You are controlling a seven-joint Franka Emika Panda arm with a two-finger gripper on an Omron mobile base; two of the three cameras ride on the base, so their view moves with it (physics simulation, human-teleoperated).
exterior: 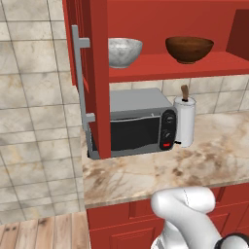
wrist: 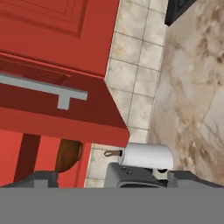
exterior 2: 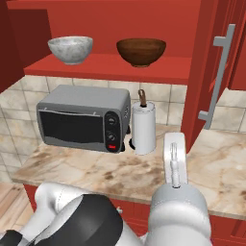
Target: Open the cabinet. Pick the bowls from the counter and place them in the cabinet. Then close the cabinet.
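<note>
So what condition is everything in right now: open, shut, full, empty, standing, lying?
Cabinet: both doors open.
Marble-look bowl: upright on the cabinet shelf, empty.
Wood-look bowl: upright on the same shelf, apart from the other, empty.
Microwave: door shut, standing on the counter.
Paper towel roll: upright on its holder beside the microwave.
Gripper: open, holding nothing.
</note>
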